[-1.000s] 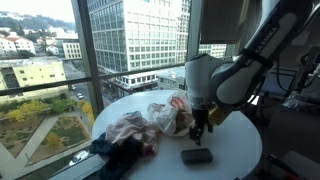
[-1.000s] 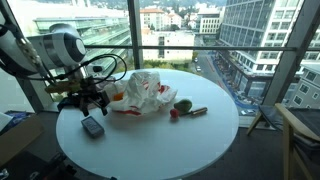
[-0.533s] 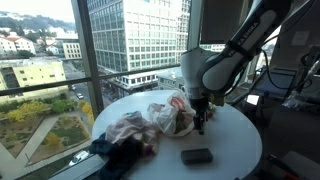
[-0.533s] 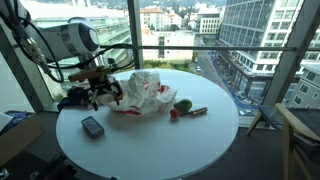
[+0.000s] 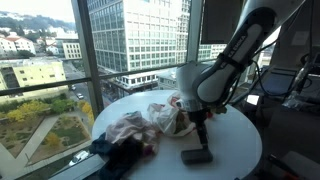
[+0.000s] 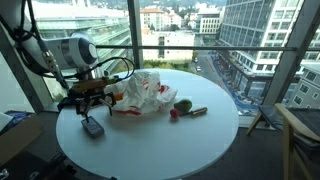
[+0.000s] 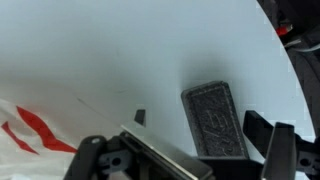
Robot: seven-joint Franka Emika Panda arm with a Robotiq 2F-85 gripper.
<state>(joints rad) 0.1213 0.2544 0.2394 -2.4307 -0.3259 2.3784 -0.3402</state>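
grey block, near end hidden behind hand, apparently spread wide

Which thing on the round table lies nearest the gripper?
The dark grey rectangular block, lying flat just below the gripper. The crumpled white-and-red bag and the green fruit sit farther off.

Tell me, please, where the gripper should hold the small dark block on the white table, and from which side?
Probably across the two long edges of the dark block, near its middle, coming straight down from above. It lies flat on the table, so only its thin sides offer a hold, and its short width seems to fit inside the open gripper.
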